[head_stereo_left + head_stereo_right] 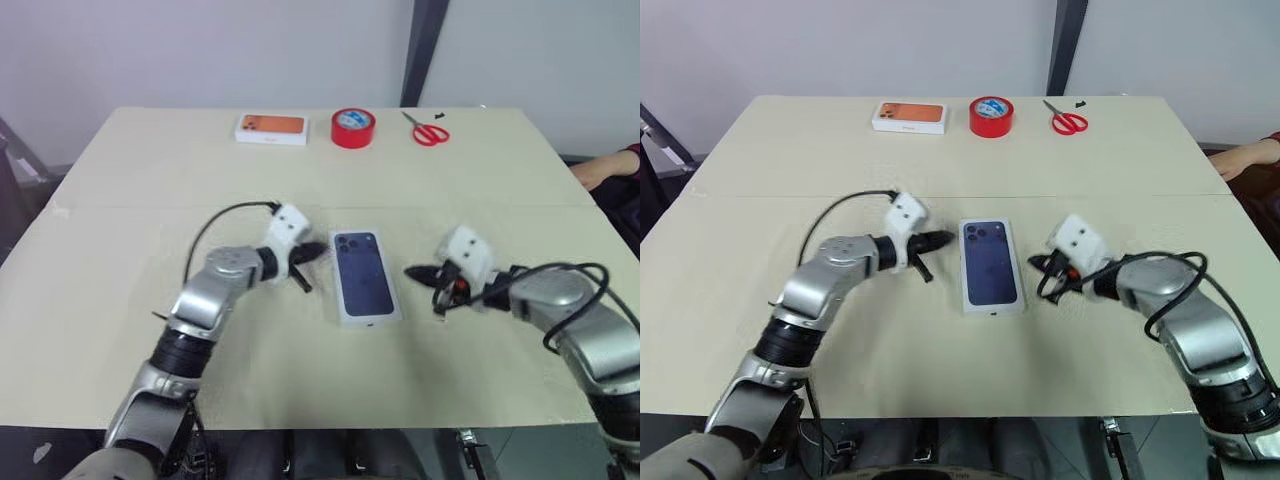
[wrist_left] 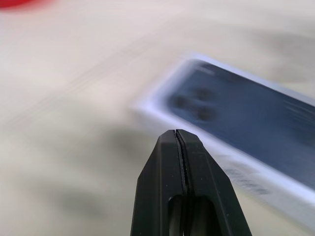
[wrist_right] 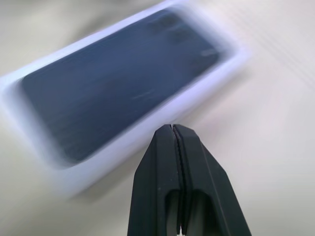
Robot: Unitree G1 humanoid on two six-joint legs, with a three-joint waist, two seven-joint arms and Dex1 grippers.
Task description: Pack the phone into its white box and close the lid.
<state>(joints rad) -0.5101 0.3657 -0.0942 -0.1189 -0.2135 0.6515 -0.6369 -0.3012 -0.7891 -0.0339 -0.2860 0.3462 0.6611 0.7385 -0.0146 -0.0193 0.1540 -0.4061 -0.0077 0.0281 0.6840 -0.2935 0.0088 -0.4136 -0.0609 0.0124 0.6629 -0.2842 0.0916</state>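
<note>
The lid point(image 1: 363, 272), white with a dark blue phone picture facing up, lies flat in the middle of the table. The white box under it cannot be told apart from it, and the phone is hidden. My left gripper point(image 1: 320, 250) is shut and empty, its tip just off the lid's left long side near the printed camera cluster. My right gripper point(image 1: 411, 271) is shut and empty too, a short gap from the lid's right side. The wrist views show each pair of fingers pressed together, pointing at the lid point(image 2: 246, 113) point(image 3: 113, 83).
Along the table's far edge stand a white box with an orange top point(image 1: 271, 128), a red tape roll point(image 1: 353, 127) and red scissors point(image 1: 430, 131). A person's hand point(image 1: 603, 168) rests at the right edge. Bare tabletop point(image 1: 120, 300) surrounds the lid.
</note>
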